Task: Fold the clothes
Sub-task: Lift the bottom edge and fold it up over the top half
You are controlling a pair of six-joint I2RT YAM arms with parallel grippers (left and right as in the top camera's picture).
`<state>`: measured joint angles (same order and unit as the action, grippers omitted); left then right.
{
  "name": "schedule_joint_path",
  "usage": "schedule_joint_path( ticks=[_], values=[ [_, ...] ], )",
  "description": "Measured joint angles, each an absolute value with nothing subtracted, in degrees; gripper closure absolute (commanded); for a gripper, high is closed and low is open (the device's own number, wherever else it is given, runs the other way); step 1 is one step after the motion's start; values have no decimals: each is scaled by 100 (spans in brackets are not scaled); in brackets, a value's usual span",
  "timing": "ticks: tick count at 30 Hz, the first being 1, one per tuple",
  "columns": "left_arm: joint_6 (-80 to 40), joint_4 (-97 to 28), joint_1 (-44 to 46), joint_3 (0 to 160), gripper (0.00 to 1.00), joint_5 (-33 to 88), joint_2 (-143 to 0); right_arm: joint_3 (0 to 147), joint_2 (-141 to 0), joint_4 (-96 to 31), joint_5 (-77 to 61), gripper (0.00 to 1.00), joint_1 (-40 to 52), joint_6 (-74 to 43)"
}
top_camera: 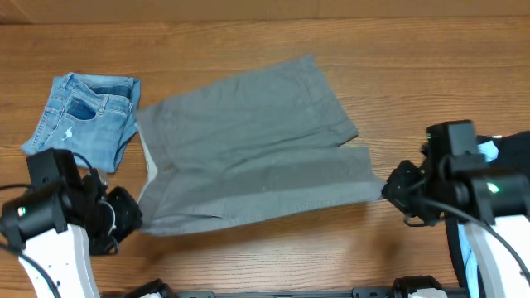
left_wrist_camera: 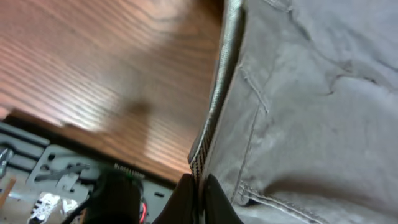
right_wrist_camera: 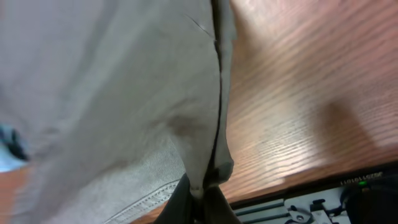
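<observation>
The grey shorts (top_camera: pixel 248 149) lie spread across the middle of the wooden table, waistband to the left and legs to the right. My left gripper (top_camera: pixel 132 217) is shut on the near waistband corner; the left wrist view shows its fingers (left_wrist_camera: pixel 199 193) pinching the striped inner waistband of the shorts (left_wrist_camera: pixel 298 106). My right gripper (top_camera: pixel 387 192) is shut on the near leg hem; the right wrist view shows its fingers (right_wrist_camera: pixel 200 199) clamped on a bunched edge of the shorts (right_wrist_camera: pixel 106 93). The near edge of the cloth is pulled taut between both grippers.
Small folded blue denim shorts (top_camera: pixel 83 116) lie at the far left of the table. A light-blue garment (top_camera: pixel 489 151) shows at the right edge behind the right arm. A metal frame (left_wrist_camera: pixel 56 168) runs along the table's front edge.
</observation>
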<state>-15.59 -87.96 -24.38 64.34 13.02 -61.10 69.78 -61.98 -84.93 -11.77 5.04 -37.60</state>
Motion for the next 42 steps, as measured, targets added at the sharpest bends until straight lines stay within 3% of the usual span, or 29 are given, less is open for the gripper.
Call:
schedule_joint_path(
  ticks=[9,16,33,42],
  values=[
    [-1481,-8954,-2436,6447,91,1358,-5631,7940,-6031,-8300,-1162,96,504,-3750],
    [-1479,-8678,-2436,6447,92,1444,-5765,7944,-7024,-7664,-1142,96,530,-3745],
    [-1656,-5784,-2322,6469,93,1929,-7909,7944,-9019,-3970,-1553,96,696,-3450],
    [-1682,-3935,-1822,6477,90,1535,-9183,7944,-10276,-2467,-1741,94,674,-3448]
  ],
)
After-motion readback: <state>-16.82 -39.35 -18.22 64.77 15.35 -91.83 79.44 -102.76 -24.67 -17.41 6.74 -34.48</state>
